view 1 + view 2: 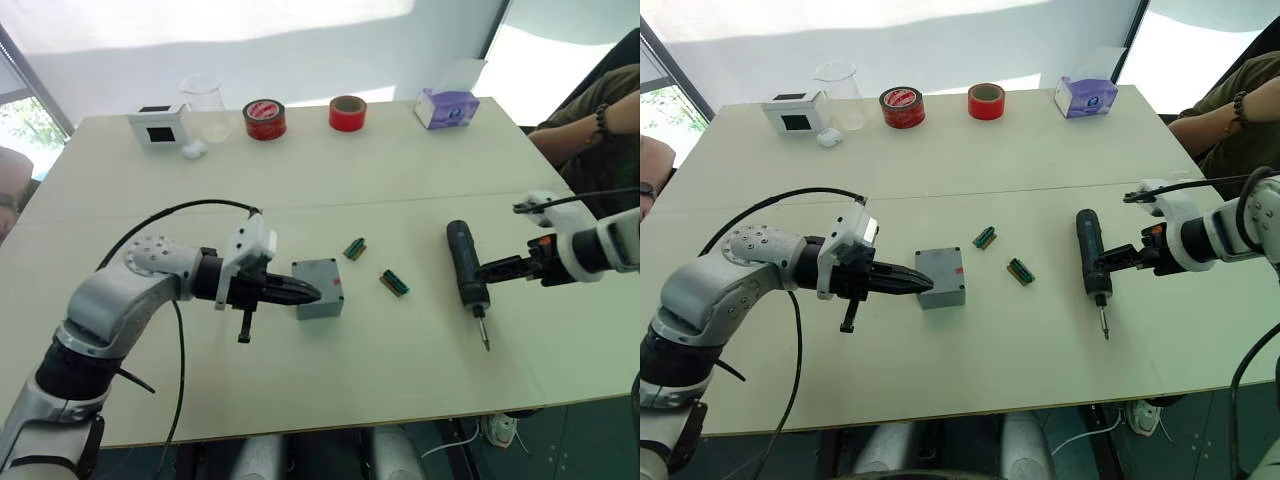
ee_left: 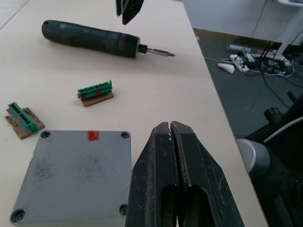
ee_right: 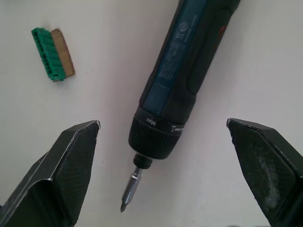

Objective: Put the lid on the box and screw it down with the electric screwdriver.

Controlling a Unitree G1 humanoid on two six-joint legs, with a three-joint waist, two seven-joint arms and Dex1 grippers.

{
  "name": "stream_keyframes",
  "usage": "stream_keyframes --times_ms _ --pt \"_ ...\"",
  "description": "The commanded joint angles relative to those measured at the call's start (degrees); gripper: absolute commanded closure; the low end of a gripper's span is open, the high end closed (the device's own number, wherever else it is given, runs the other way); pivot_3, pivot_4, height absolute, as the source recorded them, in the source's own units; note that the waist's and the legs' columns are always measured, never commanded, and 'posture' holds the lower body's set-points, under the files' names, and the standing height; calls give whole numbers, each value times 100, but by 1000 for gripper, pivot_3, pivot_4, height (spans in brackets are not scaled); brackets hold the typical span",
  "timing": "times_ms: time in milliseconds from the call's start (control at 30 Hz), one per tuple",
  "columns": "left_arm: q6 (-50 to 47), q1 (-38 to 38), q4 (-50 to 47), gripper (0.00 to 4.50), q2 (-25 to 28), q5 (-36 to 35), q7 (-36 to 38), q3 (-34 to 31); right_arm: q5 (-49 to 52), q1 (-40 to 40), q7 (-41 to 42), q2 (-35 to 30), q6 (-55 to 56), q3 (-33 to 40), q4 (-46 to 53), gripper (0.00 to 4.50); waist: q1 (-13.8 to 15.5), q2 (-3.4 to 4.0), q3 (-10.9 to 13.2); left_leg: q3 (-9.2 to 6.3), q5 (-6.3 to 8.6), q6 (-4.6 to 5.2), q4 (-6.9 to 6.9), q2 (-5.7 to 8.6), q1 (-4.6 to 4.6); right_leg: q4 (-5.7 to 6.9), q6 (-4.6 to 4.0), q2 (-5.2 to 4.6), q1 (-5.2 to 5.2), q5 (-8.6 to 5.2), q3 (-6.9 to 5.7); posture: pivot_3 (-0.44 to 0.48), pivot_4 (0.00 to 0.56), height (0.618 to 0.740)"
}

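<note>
The square grey plastic box (image 1: 320,288), lid on, sits mid-table with the left gripper (image 1: 300,292), fingers pressed together, at its side. Two small green terminal blocks (image 1: 355,248) (image 1: 394,283) lie between it and the thick black cylindrical electric screwdriver (image 1: 466,270). The right gripper (image 3: 165,156) hovers over the screwdriver with fingers spread wide.

grey lid (image 2: 75,177), red mark | black electric screwdriver (image 3: 187,75) | green connectors (image 3: 52,54)

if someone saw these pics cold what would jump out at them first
Probably the grey box in the middle of the table, lid already on it, with the shut left gripper at its left side. Next, the electric screwdriver lying to the box's right, the open right gripper beside it, fingers spread either side of its bit end.
</note>
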State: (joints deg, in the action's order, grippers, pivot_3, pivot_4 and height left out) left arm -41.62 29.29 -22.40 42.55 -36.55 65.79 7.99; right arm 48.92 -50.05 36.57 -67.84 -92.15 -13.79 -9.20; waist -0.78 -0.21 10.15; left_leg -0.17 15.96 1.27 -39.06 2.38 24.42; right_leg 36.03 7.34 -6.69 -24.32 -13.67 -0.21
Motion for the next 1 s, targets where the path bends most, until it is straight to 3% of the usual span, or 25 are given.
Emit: stream_keyframes --times_ms 33,533,633,800,833,1000 --pt "103 61 -66 4500 -48 26 -46 -21 50 -207 -126 39 -35 -250 -216 28 26 0 0 0 0 0 0 0 0 0 0 0 0 0 0 0 150 740" --pt "44 -78 -85 4500 -152 62 -260 -57 -1273 -545 142 1064 169 -1292 -903 28 17 -11 -6 -6 0 0 -5 3 2 3 1 3 2 1 -1 0 150 740" --pt "52 -137 -112 4500 -151 57 -298 -80 -1509 -609 364 1172 262 -1487 -1011 710 5 -20 -11 -7 0 0 -6 2 -1 3 1 4 5 0 -1 0 150 740" --pt "57 -254 -99 4500 -109 63 -397 -190 -1795 -649 560 1330 234 -1495 -1167 2531 -7 -21 -12 -7 0 0 -4 0 -3 4 0 6 4 0 -1 0 150 740" --pt "74 -276 -64 4500 -79 81 -401 -215 -1865 -641 570 1337 272 -1460 -1184 2718 -7 -23 -13 -7 0 0 -4 -2 -3 4 0 9 4 0 -1 0 150 740" --pt "203 -305 238 4500 139 211 -344 -352 -2215 -891 402 1531 770 -646 -1664 2731 -18 -33 -18 -7 -1 -1 -5 -2 -5 4 0 10 6 1 -1 0 150 740"
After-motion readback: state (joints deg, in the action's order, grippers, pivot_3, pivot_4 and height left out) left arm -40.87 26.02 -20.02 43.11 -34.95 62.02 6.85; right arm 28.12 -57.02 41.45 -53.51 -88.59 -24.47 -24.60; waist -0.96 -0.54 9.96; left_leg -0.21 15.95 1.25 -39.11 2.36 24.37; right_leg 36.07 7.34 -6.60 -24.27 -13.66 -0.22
